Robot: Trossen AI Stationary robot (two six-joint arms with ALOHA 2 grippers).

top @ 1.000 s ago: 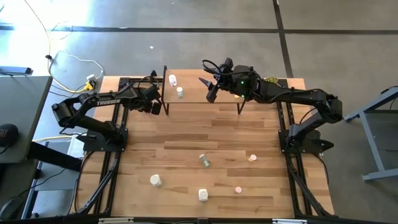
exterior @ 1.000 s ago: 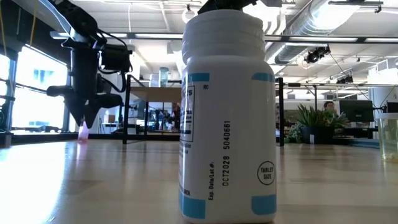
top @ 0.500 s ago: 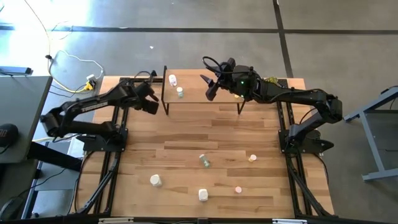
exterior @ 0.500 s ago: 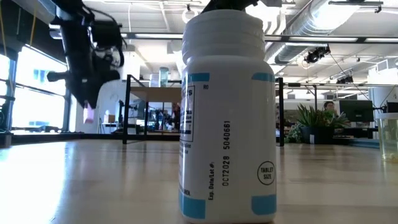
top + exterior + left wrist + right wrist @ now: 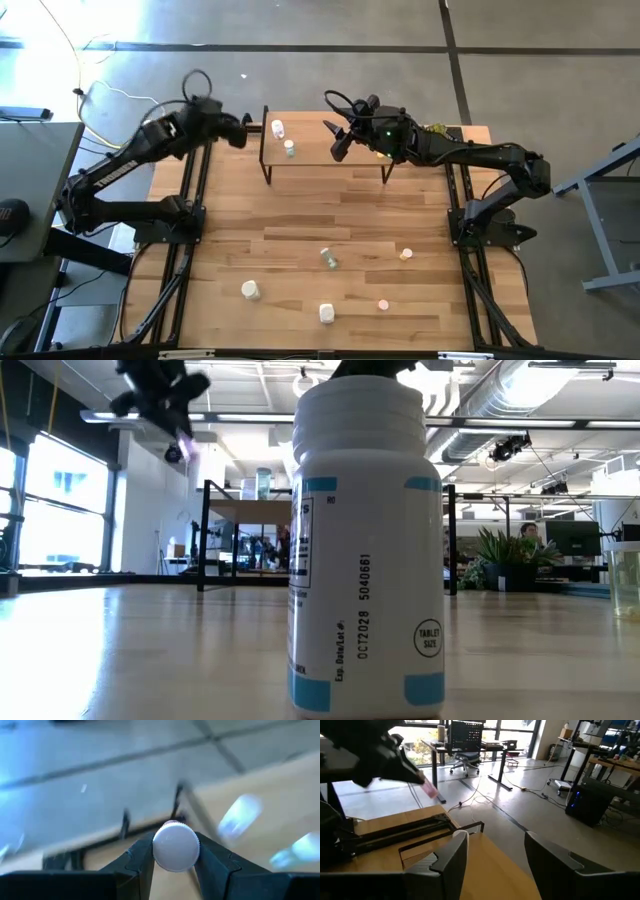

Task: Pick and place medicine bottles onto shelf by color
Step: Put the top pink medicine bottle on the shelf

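My left gripper (image 5: 243, 128) is raised beside the left end of the shelf (image 5: 330, 152) and is shut on a small pink bottle with a white cap (image 5: 175, 845), also seen as a pink bottle (image 5: 430, 790) in the right wrist view. The shelf top carries a white bottle (image 5: 277, 128) and a pale green bottle (image 5: 289, 148), both standing upright. My right gripper (image 5: 335, 140) hovers open over the shelf's middle. Several more bottles stand on the table's near half: pale green (image 5: 328, 258), yellow-orange (image 5: 406, 254), pink (image 5: 382, 303), white (image 5: 250, 290) and white (image 5: 326, 313). My left gripper pinches the pink bottle between its two fingers, one finger (image 5: 142, 857) on each side of the white cap (image 5: 175, 845), which faces the wrist camera. The bottle is lifted clear, high above the table, and its pink body (image 5: 430, 790) sticks out beyond the fingertips.
A large white bottle (image 5: 365, 550) stands right in front of the low camera and hides much of that view. The shelf's thin black legs (image 5: 267, 170) stand on the table's far part. Bare wood lies between the shelf and the loose bottles.
My left gripper has risen from near table height to well above the shelf top and has moved toward the table's far edge, beside the shelf's left end, carrying the pink bottle with it, still shut on it.
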